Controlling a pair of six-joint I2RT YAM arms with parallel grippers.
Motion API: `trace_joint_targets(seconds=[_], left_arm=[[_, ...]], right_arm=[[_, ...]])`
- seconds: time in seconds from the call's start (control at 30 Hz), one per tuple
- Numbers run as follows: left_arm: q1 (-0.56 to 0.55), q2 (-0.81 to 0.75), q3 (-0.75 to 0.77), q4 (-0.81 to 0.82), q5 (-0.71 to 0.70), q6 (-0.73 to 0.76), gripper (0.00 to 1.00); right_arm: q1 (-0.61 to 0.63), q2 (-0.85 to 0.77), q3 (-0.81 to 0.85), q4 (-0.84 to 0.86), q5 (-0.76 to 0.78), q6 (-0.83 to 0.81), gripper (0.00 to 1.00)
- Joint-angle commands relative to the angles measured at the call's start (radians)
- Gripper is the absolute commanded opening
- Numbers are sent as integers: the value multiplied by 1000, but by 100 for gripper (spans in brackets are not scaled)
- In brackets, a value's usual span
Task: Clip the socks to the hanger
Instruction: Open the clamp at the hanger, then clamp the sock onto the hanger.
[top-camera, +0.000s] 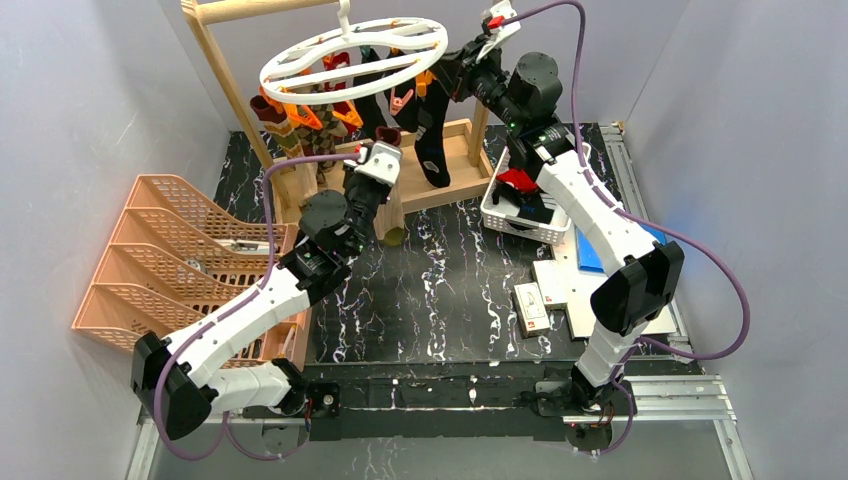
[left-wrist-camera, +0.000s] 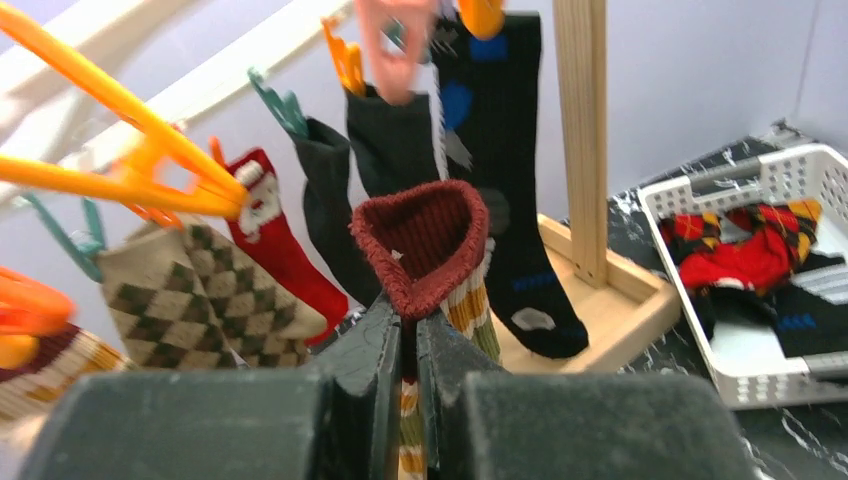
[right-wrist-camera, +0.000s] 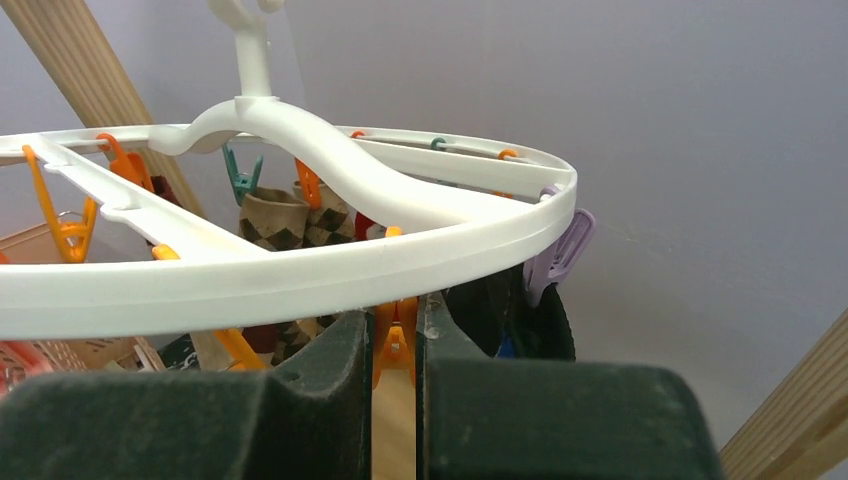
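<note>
The white ring hanger (top-camera: 300, 66) hangs from the wooden frame with orange and teal clips under it; it also fills the right wrist view (right-wrist-camera: 300, 270). Several socks hang from it: argyle (left-wrist-camera: 200, 300), red (left-wrist-camera: 275, 250), black (left-wrist-camera: 500, 180). My left gripper (top-camera: 387, 140) (left-wrist-camera: 404, 312) is shut on a striped sock with a dark red cuff (left-wrist-camera: 420, 240), held upright just below the ring. My right gripper (top-camera: 452, 76) (right-wrist-camera: 397, 322) is at the ring's right edge, jaws shut on an orange clip (right-wrist-camera: 395, 345).
A white lattice basket (top-camera: 497, 222) (left-wrist-camera: 700, 185) holding more socks stands at the right. The wooden frame (top-camera: 228, 90) has a base tray (left-wrist-camera: 610, 320). Peach lattice trays (top-camera: 170, 260) stand at the left. White boxes and a blue sheet (top-camera: 575, 285) lie near the right arm.
</note>
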Motion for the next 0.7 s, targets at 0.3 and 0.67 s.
trace_joint_targets(seconds=[0.3, 0.67], left_arm=[[2, 167, 4, 371, 142, -46, 0], [18, 299, 114, 374, 66, -46, 0]], right_arm=[[10, -34, 44, -20, 13, 65, 1], [10, -49, 27, -25, 3, 74, 1]])
